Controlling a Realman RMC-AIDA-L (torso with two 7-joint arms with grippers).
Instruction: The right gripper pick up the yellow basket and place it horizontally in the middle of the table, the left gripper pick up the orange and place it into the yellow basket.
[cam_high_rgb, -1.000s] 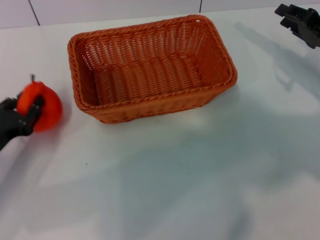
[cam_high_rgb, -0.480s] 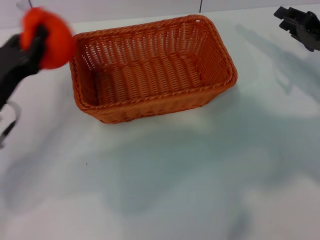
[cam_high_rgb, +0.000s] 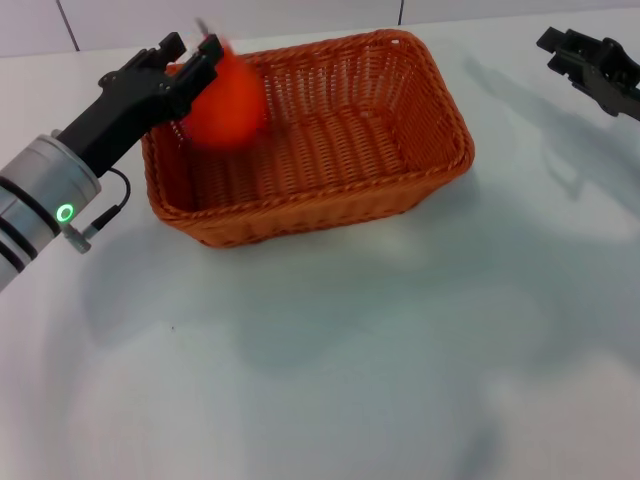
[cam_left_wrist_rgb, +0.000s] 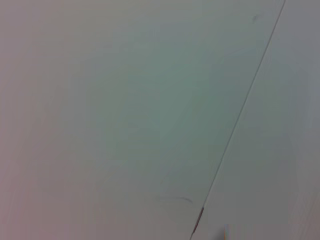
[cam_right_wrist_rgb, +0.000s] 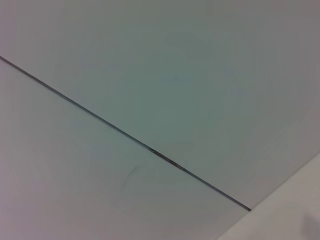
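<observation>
The basket (cam_high_rgb: 310, 140) is an orange-brown woven basket lying lengthwise across the white table (cam_high_rgb: 350, 350), at the back middle of the head view. My left gripper (cam_high_rgb: 196, 55) is black on a silver wrist. It reaches in from the left and is opening, letting the orange (cam_high_rgb: 228, 105) drop over the basket's left end. The orange is blurred by motion. My right gripper (cam_high_rgb: 592, 68) is off at the far right back, well away from the basket. Both wrist views show only pale surfaces with a dark seam.
A pale wall with dark seams (cam_high_rgb: 402, 10) runs along the table's far edge. The left arm's silver wrist with a green light (cam_high_rgb: 65, 212) and a thin cable hangs over the table left of the basket.
My left gripper has lifted the orange off the table at the left and carried it up and rightward, over the basket's left end. The right gripper has barely moved.
</observation>
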